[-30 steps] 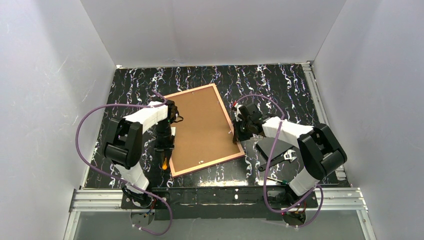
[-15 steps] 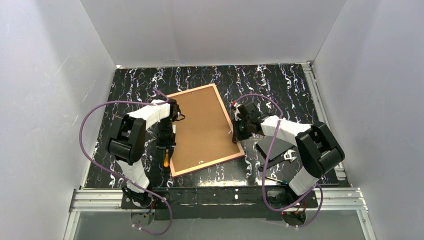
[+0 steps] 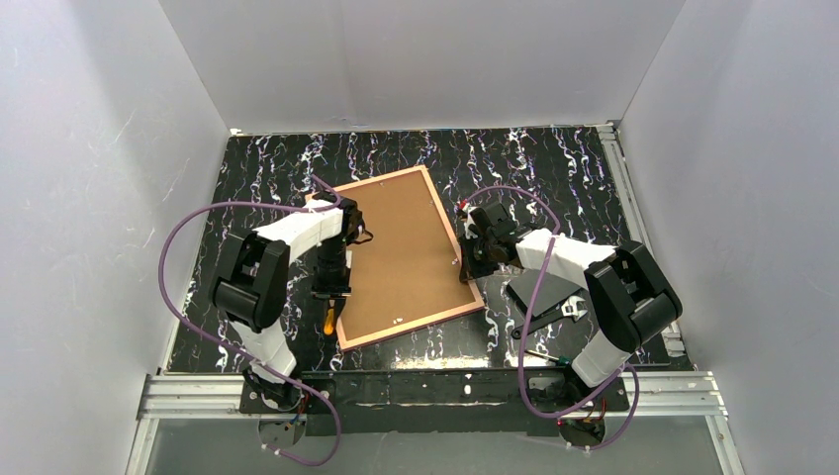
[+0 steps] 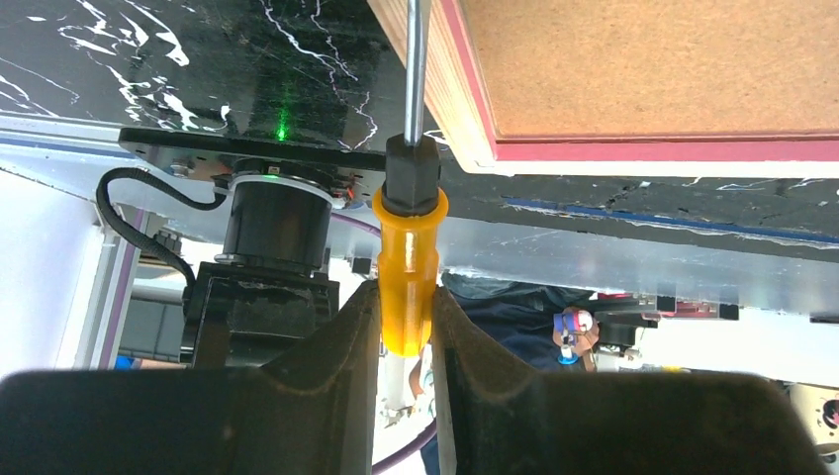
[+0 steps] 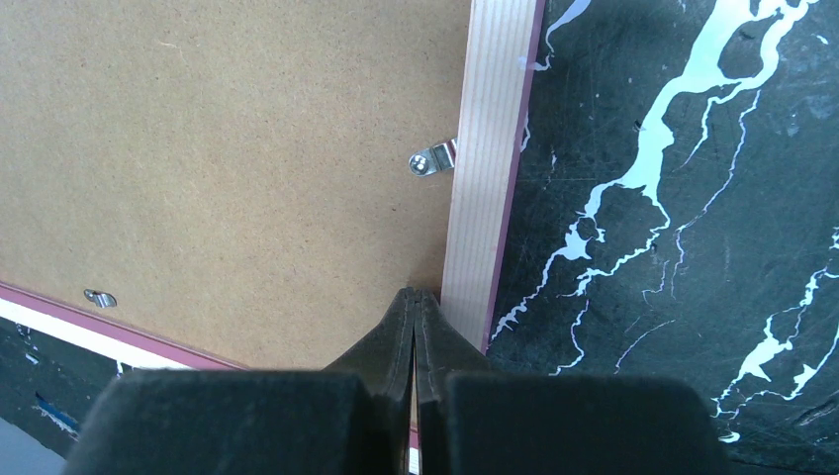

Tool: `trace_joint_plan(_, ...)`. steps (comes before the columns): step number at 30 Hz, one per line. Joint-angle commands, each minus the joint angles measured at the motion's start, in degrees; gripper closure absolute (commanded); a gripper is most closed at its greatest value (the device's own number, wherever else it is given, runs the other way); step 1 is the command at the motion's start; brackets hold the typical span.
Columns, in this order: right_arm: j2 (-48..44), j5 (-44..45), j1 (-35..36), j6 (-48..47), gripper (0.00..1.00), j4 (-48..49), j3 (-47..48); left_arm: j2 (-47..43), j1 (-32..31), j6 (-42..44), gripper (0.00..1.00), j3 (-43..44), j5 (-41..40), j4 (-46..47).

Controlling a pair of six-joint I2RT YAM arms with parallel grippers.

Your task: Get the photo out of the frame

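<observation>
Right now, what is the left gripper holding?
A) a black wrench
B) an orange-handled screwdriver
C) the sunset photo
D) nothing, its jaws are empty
B: in the left wrist view the left gripper is clamped on the orange-handled screwdriver, whose metal shaft reaches up beside the edge of the frame.

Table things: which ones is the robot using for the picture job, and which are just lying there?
For the job: frame, backing board, metal clip, orange-handled screwdriver in left gripper.
Lying about: wrench, dark flat piece, small green-tipped tool.
</observation>
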Motion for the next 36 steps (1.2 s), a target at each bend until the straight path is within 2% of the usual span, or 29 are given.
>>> trace_joint_plan(1,-0.43,1.7,0.04,-0.58,0.99,-1.43,0.24,1.68,-0.31,-0.42,1.0,0.58,-2.93,-9.35)
trace_joint_plan(3,-0.54,1.65,0.0,-0.56,0.99,-1.43,0.13,2.94,-0.31,-0.75,1.0,1.03,-4.45,-9.77)
trace_joint_plan(8,-0.46,1.32,0.04,-0.57,0.99,-0.99,-0.07,4.62,-0.31,-1.26,1.0,0.78,-1.78,-7.95)
trace_joint_plan(16,-0.39,0.7,0.04,-0.64,0.99,-0.43,-0.2,2.0,-0.47,-1.9,1.0,0.23,-2.3,-8.85)
trace_joint_plan(21,-0.46,0.47,0.04,-0.62,0.99,-0.31,-0.28,5.1,-0.49,-2.24,1.0,0.35,-2.4,-7.29)
trace_joint_plan(26,-0.88,0.82,-0.03,-0.79,0.99,-0.36,-0.7,6.71,-0.49,-3.35,1.0,0.07,-6.05,-6.46)
trace_joint_plan(33,-0.4,0.51,0.04,-0.66,0.99,-0.22,-0.81,4.61,-0.42,-7.44,1.0,-0.62,-13.41,-2.42)
trace_joint_plan(36,-0.43,0.55,0.05,-0.74,0.99,-0.45,-0.81,4.64,-0.49,-8.03,1.0,-0.52,-13.47,0.21)
